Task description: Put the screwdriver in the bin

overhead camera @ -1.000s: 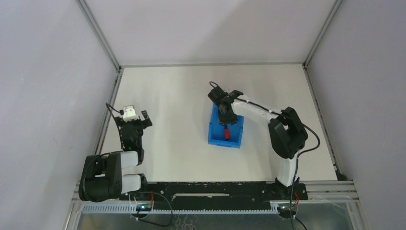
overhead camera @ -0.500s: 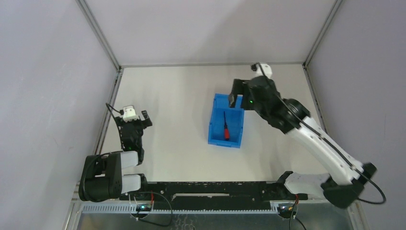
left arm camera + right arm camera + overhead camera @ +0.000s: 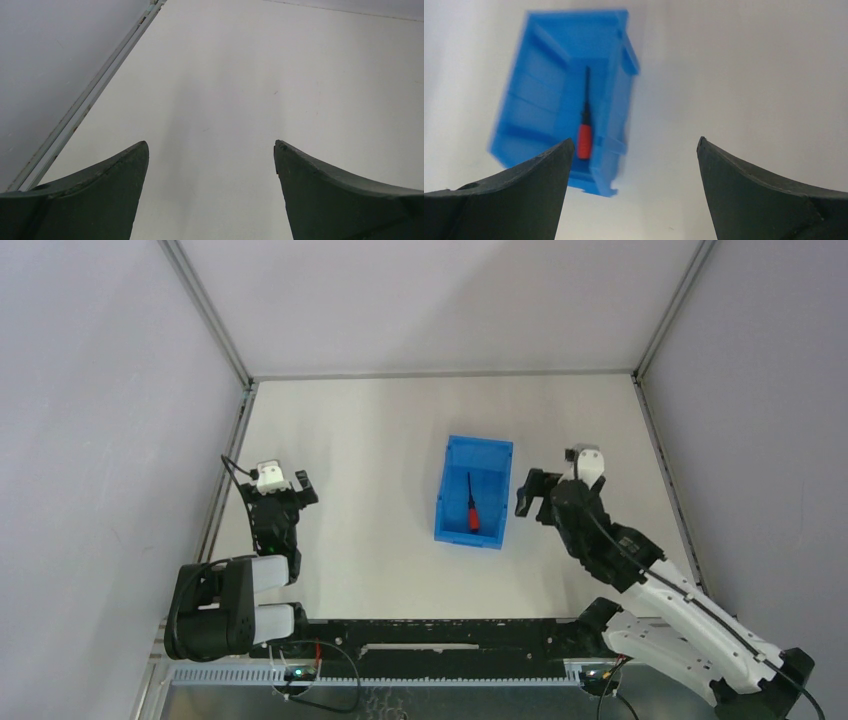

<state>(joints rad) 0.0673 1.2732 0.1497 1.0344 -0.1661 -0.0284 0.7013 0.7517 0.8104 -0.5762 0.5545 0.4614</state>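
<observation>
Your right gripper (image 3: 531,496) gapes wide, holding nothing, just right of the blue bin (image 3: 480,442) mid-table. The red-handled screwdriver (image 3: 472,509) lies inside it. Your left gripper (image 3: 210,146) is wide too, near the left edge.

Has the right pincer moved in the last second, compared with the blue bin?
Yes. The right pincer was over the bin; it has gone rightward and is now beside the bin's right wall. The bin stayed put.
</observation>
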